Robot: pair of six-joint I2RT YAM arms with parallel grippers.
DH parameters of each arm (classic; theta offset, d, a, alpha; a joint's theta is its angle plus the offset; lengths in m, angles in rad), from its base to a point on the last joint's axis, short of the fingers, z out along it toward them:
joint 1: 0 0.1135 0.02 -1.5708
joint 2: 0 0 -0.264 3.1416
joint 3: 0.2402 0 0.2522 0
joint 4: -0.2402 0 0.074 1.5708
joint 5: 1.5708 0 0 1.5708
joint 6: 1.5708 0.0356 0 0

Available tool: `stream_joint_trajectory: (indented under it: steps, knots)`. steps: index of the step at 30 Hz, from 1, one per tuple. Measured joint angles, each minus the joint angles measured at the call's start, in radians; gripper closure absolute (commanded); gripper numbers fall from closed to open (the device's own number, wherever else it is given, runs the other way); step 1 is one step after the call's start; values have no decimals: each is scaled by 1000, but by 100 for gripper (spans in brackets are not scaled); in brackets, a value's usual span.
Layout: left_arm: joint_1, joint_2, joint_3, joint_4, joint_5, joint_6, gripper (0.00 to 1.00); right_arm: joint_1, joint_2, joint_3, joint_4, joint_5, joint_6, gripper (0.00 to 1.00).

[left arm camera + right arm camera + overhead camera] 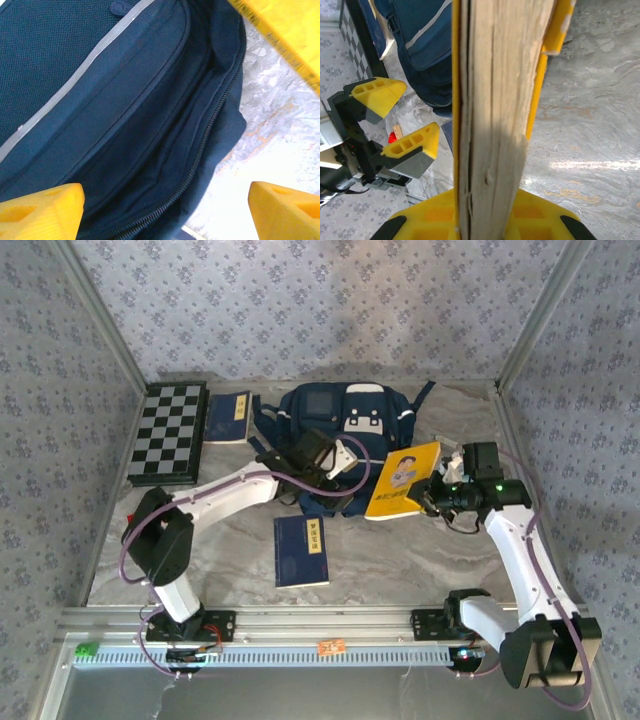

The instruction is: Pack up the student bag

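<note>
The student bag [345, 415], navy with grey stripes, lies at the back middle of the table. My left gripper [345, 468] hovers over its near edge. In the left wrist view the yellow fingertips [42, 212] stand wide apart above the bag's unzipped pocket [165, 150], with nothing between them. My right gripper [437, 495] is shut on a yellow book [403, 480] and holds it tilted up, just right of the bag. The book's page edge [495, 115] rises between the right jaws. The open left gripper [402, 117] and the bag [425, 45] sit to its left.
A blue book [301, 550] lies flat on the marble table [420, 560] in front of the bag. A second blue book [229, 417] and a chessboard [168, 433] sit at the back left. Patterned walls close in the sides and back.
</note>
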Motion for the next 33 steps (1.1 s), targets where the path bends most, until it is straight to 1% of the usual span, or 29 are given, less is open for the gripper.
stream_joint_trajectory:
  steps: [4, 8, 12, 14, 16, 19, 23, 26, 31, 33]
  knots:
    - [0, 54, 43, -1, -18, 52, 15, -45, -3, -9, -10, -11, -6, 100]
    - [0, 128, 105, -5, -46, 97, 15, -66, -3, -9, -10, -24, -10, 100]
    - [0, 187, 152, -14, -58, 128, 19, -72, -3, -9, -10, -35, -10, 100]
    - [0, 217, 194, -45, -55, 137, 21, -76, -3, -9, -10, -40, -10, 100]
    - [0, 232, 230, -76, -31, 137, 23, -79, -3, -9, -10, -42, -10, 100]
    - [0, 232, 255, -106, 37, 127, 26, -87, -4, -14, -10, -47, -10, 100]
    - [0, 232, 265, -150, 141, 101, 32, -104, -5, -24, -10, -58, -10, 100]
    - [0, 234, 269, -182, 191, 92, 36, -116, -5, -25, -11, -60, -10, 100]
    - [0, 281, 339, -211, 196, 82, 48, -132, -5, -26, -11, -60, -10, 100]
    - [2, 310, 376, -221, 186, 76, 50, -135, -5, -26, -11, -61, -10, 100]
